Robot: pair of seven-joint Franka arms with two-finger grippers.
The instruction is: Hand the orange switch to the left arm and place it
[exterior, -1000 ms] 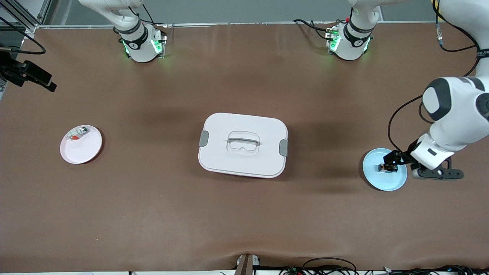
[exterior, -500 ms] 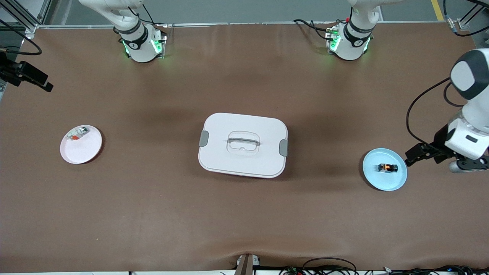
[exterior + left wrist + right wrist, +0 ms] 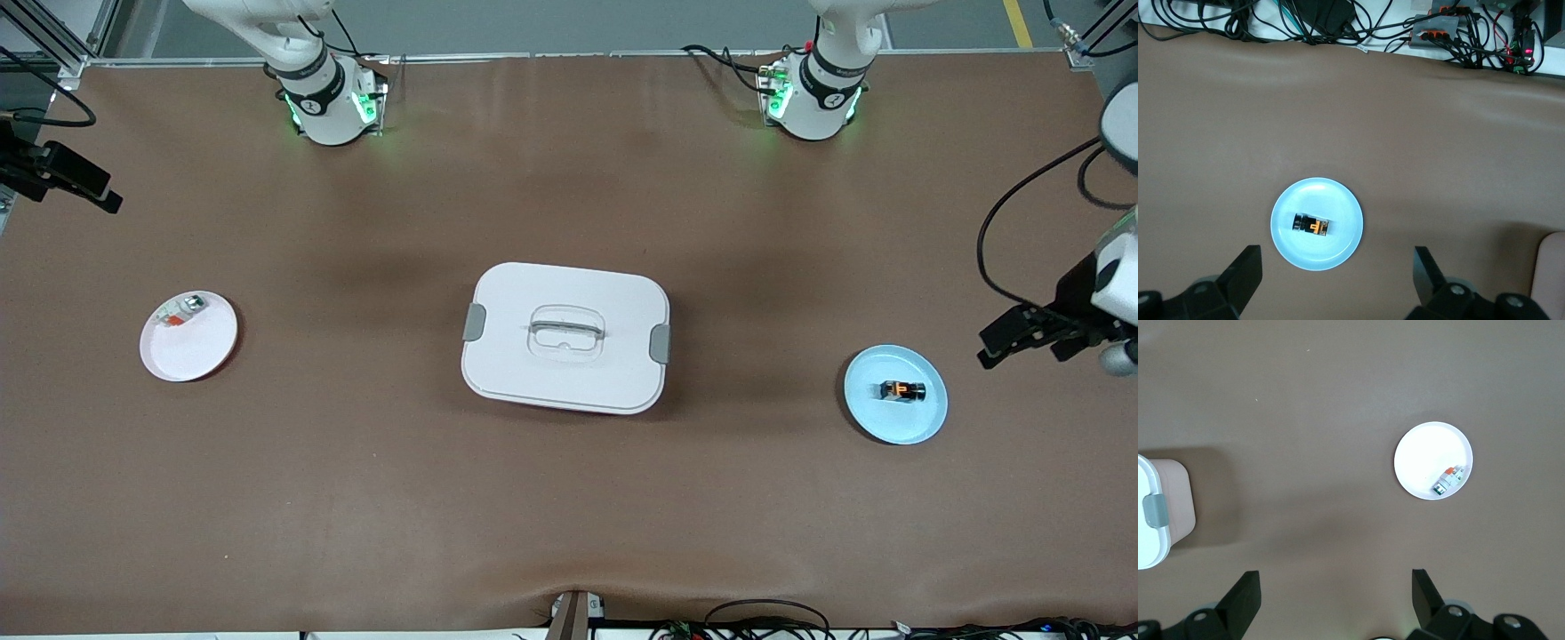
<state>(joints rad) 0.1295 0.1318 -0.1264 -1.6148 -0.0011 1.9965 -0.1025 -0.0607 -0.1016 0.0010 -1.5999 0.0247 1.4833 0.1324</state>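
The tiny black cylindrical orange switch (image 3: 902,390) lies on its side on the small light-blue round plate (image 3: 916,425) at the left arm's end of the table, well apart from the large white lidded plastic box (image 3: 565,337) at mid-table.

You should expect the switch to be light, rigid and prone to rolling. Pinch across the black barrel, not the ends; its orange face is hard to orient from here.

The left gripper (image 3: 1013,338) hangs over bare table beside the plate, fingers (image 3: 1243,272) spread wide and empty.

The right gripper (image 3: 1331,600), fingers also spread, waits high over the table near the small white round plate (image 3: 1418,453).
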